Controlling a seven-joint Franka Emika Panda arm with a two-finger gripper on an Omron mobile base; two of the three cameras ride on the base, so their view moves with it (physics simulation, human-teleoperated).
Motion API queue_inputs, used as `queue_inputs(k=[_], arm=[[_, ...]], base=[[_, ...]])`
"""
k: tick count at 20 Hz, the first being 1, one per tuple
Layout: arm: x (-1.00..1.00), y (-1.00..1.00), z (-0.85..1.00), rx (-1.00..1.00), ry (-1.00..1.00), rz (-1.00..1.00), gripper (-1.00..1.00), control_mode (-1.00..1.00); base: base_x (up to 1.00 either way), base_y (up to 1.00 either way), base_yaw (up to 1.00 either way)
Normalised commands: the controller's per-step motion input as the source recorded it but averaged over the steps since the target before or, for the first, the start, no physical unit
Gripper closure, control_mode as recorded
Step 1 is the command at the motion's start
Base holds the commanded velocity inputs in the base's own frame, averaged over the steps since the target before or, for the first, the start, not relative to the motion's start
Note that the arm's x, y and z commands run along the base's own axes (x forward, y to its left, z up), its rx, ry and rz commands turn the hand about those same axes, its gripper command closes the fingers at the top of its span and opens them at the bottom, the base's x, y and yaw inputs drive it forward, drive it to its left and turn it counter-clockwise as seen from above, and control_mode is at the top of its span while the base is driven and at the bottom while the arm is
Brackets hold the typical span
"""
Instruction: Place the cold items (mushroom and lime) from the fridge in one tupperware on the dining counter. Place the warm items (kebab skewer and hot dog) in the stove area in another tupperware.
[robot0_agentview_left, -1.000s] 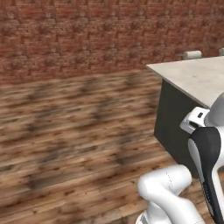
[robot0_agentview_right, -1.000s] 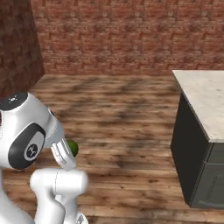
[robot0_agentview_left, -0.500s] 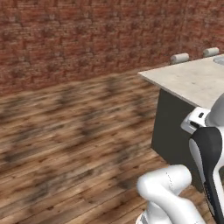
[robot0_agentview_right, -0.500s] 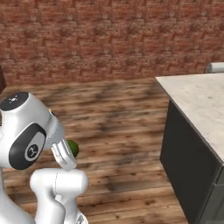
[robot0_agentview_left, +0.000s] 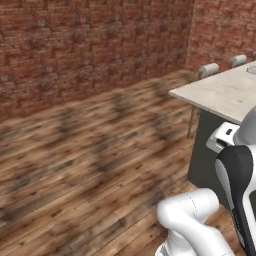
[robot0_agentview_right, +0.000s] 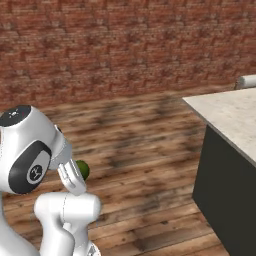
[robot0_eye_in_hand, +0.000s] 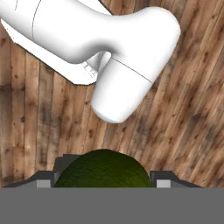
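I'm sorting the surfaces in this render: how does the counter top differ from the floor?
The counter top is pale, smooth, speckled stone; the floor is brown wooden planks with dark grain. The counter top sits raised on a dark base, while the floor lies low and spreads across the room to the brick wall. Both are flat and level.

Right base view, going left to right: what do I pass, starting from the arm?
The robot's white arm, then the lime held in the gripper, then open wooden floor, then the dark-sided dining counter, with a grey chair back behind its far right end.
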Motion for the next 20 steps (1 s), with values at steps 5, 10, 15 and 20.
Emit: queue_inputs(k=[5, 10, 15, 20], arm=[[0.00, 0.00, 0.00, 0.00, 0.00, 0.00, 1.00, 1.00], [0.00, 0.00, 0.00, 0.00, 0.00, 0.00, 1.00, 1.00], [0.00, 0.00, 0.00, 0.00, 0.00, 0.00, 1.00, 1.00], [0.00, 0.00, 0.00, 0.00, 0.00, 0.00, 1.00, 1.00]], base=[[1.00, 0.96, -0.42], [1.00, 0.89, -0.38], [1.00, 0.89, -0.30], [1.00, 0.80, -0.29]])
